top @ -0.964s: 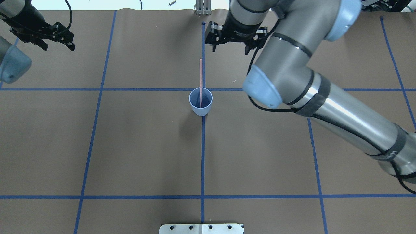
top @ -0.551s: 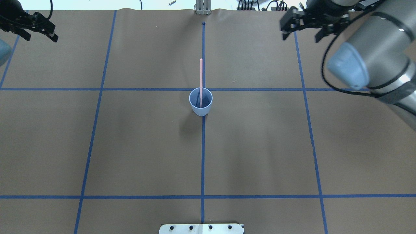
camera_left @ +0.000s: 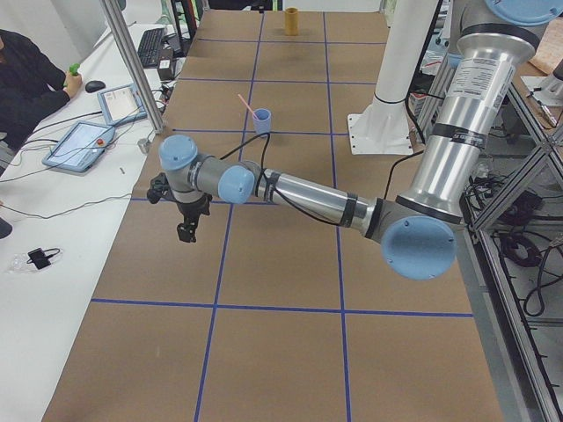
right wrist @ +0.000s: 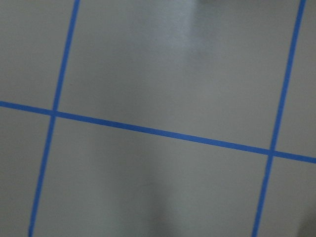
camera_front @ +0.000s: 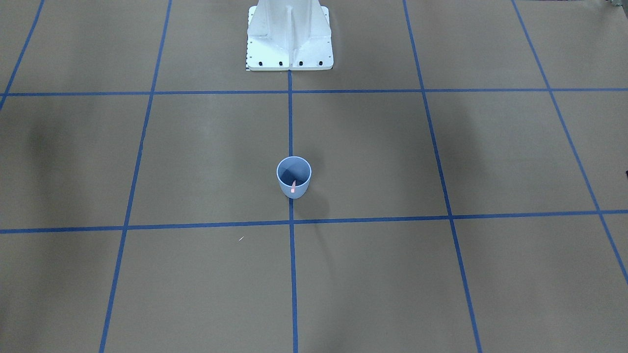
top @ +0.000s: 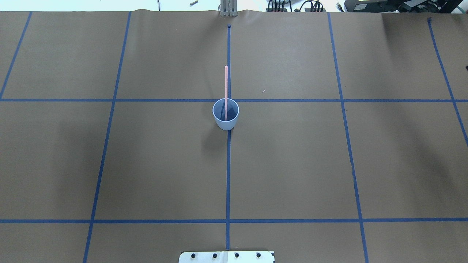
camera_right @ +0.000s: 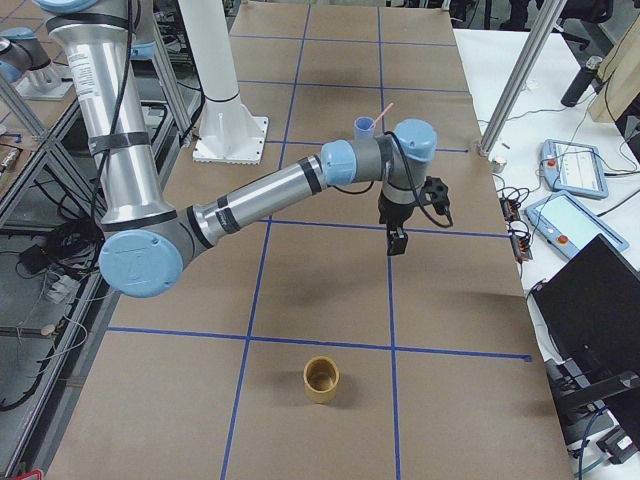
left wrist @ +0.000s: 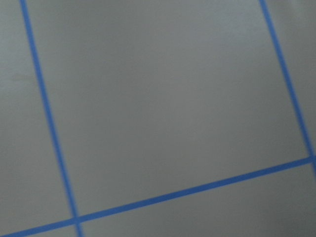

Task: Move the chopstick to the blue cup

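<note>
**Jaws.** The left jaws and the right jaws appear only in the two side views. Both are wide open. Each set points down at the desk (top: 146,164) and holds nothing visible.

**Task items.** The chopstick (top: 226,84) stands in the blue cup (top: 226,125). Its lower end is inside the cup. Its shaft rests on the rim on the side away from the robot, and most of its length rises tilted above the rim. The front-facing view shows it strongly foreshortened, as a short pink mark against the dark inside of the cup. The cup stands upright on the centre blue tape line (top: 228,175), near a crossing of tape lines and on the robot's side of it.

**Arms.**
- The left arm (camera_left: 308,198) reaches out over the desk toward the robot's left end. Its jaws are well apart from the cup.
- The right arm (camera_right: 260,205) reaches out toward the robot's right end. Its jaws are also well apart from the cup.
- Both wrist views show only brown paper and blurred blue tape.

**Surroundings.**
- A white pedestal (camera_front: 289,39) stands at the robot's edge of the desk.
- A small pale speck (top: 263,91) lies on the paper near the chopstick.
- A tan cup (camera_right: 322,379) stands upright toward the desk's right end, well apart from the blue cup.
- Along the far edge is a white side table (camera_left: 53,220) with tablets (camera_left: 79,145) and cables. A person's dark sleeve (camera_left: 26,79) is beside it.
</note>
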Robot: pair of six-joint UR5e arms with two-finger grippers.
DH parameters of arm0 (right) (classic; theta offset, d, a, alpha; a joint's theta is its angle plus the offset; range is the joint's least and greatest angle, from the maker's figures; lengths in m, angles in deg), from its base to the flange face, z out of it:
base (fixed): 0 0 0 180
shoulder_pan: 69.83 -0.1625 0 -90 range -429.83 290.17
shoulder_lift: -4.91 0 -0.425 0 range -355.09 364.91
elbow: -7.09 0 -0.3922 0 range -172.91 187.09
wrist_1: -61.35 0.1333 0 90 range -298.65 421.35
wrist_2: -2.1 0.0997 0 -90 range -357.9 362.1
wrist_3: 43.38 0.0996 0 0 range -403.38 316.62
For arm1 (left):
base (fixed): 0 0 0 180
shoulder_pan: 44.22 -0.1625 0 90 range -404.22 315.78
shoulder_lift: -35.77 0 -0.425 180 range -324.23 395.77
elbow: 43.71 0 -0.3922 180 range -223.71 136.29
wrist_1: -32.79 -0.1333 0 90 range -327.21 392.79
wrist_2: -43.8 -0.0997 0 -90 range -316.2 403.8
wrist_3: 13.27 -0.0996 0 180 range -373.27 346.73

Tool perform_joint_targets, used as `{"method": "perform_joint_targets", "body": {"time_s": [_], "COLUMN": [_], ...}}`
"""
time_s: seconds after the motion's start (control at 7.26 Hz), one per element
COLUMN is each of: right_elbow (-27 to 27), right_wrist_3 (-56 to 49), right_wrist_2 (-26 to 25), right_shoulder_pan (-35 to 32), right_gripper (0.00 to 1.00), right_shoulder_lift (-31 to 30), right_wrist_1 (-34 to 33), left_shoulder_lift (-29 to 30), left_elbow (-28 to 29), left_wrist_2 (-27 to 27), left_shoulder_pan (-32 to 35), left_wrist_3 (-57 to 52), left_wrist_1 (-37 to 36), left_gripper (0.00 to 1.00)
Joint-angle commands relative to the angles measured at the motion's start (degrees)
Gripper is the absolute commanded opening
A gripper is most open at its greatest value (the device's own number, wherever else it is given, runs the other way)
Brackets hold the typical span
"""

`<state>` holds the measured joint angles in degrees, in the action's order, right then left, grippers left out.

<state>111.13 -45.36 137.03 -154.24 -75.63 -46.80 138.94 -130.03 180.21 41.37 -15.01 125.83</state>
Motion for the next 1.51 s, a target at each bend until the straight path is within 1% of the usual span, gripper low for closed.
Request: {"method": "perform_joint_targets", "body": {"time_s": [0.0,0.14,0.28,0.41,0.55,0.69,0.83,1.1,1.24,1.38], "right_elbow": [-1.65,-3.04,-4.10,-7.42,-8.58,-9.03,-9.99,-10.44,-10.88,-11.32], "right_wrist_3": [-4.96,-5.13,-5.05,-4.44,-4.43,-4.43,-4.43,-3.04,-2.85,-2.85], "right_wrist_2": [-0.27,-1.59,-3.08,-3.44,-3.53,-3.53,-3.62,-3.53,-3.53,-3.45], "right_shoulder_pan": [-6.54,-6.56,-6.56,-6.47,-6.47,-6.47,-6.56,-6.73,-6.74,-6.82], "right_gripper": [1.00,1.00,1.00,1.00,1.00,1.00,1.00,1.00,1.00,1.00], "right_shoulder_lift": [-5.65,-6.02,-7.59,-9.61,-10.41,-11.64,-11.74,-11.56,-11.56,-11.56], "right_wrist_1": [0.48,1.27,1.54,2.24,4.42,5.84,7.25,7.78,8.48,8.49], "left_shoulder_lift": [-4.11,-5.52,-7.27,-7.90,-7.90,-7.90,-7.56,-6.59,-6.41,-6.50], "left_elbow": [1.33,1.33,2.03,2.99,3.00,3.18,2.74,2.04,0.30,-0.51], "left_wrist_2": [0.53,0.53,0.18,0.00,0.00,-0.26,-2.44,-4.39,-5.52,-5.45], "left_shoulder_pan": [5.80,7.47,7.40,7.31,7.31,7.31,7.31,7.13,6.96,6.79], "left_wrist_3": [-10.71,-10.83,-10.66,-10.75,-10.49,-10.14,-9.09,-2.69,-2.49,0.04], "left_wrist_1": [0.47,0.56,0.73,0.91,0.82,0.47,0.47,0.47,0.38,0.47], "left_gripper": [0.98,0.98,0.98,0.98,0.98,0.98,0.98,0.98,0.98,0.98]}}
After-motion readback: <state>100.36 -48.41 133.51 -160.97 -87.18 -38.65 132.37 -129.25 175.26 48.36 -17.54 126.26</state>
